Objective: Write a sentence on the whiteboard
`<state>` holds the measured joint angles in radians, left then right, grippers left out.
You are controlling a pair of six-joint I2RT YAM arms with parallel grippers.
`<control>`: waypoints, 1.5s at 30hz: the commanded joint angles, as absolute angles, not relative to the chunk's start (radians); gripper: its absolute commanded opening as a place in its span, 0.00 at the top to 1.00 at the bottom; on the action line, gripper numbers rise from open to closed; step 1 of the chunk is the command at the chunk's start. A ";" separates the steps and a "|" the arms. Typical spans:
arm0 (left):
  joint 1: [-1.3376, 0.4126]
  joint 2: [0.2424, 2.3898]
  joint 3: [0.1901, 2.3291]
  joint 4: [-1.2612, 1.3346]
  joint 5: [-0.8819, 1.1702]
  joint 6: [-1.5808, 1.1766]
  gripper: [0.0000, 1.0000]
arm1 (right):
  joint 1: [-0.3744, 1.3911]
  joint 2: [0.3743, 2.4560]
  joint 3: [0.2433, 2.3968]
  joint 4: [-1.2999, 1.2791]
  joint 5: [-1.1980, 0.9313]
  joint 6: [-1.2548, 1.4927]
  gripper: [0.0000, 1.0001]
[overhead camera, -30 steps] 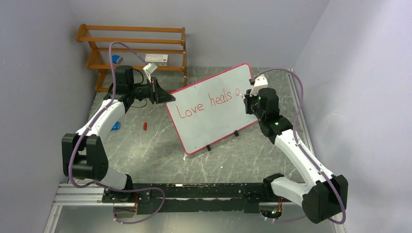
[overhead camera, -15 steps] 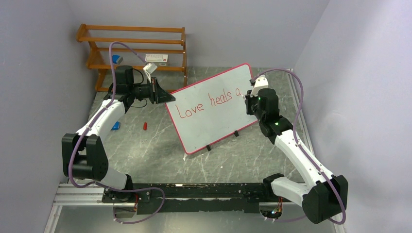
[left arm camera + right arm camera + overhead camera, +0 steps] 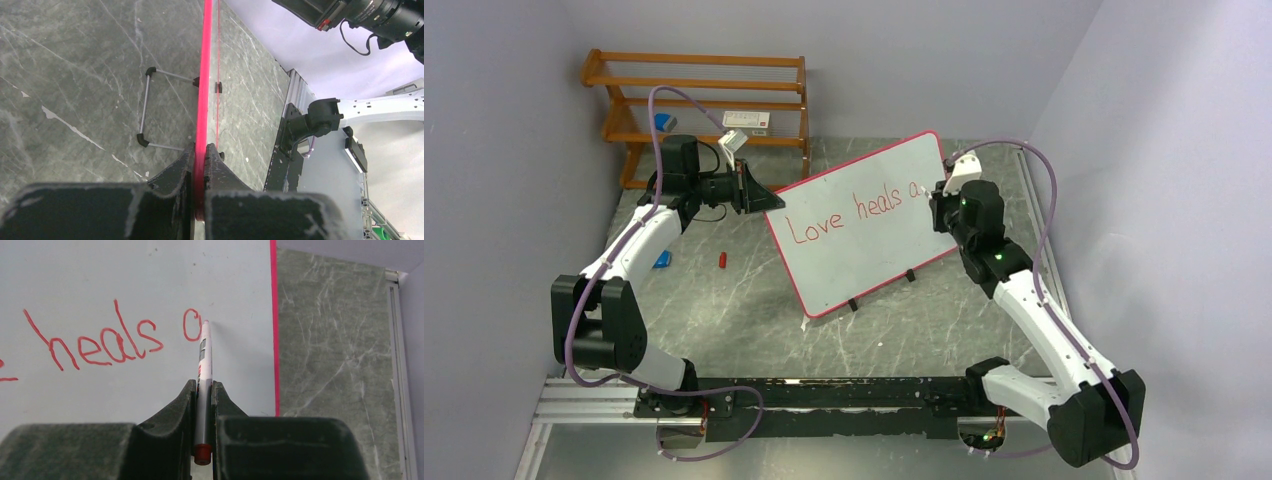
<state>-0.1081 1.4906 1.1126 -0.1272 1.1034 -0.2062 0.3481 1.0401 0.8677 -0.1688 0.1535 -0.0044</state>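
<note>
Now the left gripper (image 3: 200, 150) is pinching the red-pink frame of the whiteboard (image 3: 864, 255) at its left edge, with its jaws closed tight on the thin rim. The board is standing tilted back on the grey marbled table (image 3: 754, 310), propped on small black feet and a wire stand (image 3: 145, 107), and it is angled between the two arms. The right gripper (image 3: 202, 386) is squeezing a white marker (image 3: 204, 365) lengthwise, its jaws narrowed to the pen's width and the red end plug pointing toward the wrist camera. The marker's tip is lifted just off the white surface at the upper right of the last red letter. The sentence (image 3: 854, 212) is running in slanted red script across the board's upper half, reading "Love heals a". A small red cap (image 3: 722, 260) and a blue object (image 3: 662, 259) are lying on the table near the left arm. A wooden slatted rack (image 3: 694, 95) is standing by the back wall.
</note>
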 commanded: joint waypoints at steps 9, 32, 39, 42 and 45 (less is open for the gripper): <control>-0.089 1.493 1.089 -0.165 1.046 -0.178 0.95 | 0.348 1.133 0.992 -0.094 0.123 -0.020 1.00; -0.089 1.497 1.090 -0.169 1.043 -0.174 0.95 | 0.347 1.138 0.949 -0.127 0.133 -0.016 1.00; -0.089 1.496 1.091 -0.169 1.044 -0.173 0.95 | 0.347 1.120 0.917 -0.146 0.135 -0.008 1.00; -0.089 1.497 1.091 -0.170 1.043 -0.173 0.95 | 0.347 1.113 0.901 -0.148 0.138 -0.004 1.00; -0.089 1.496 1.090 -0.169 1.042 -0.174 0.95 | 0.347 1.108 0.890 -0.153 0.144 -0.002 1.00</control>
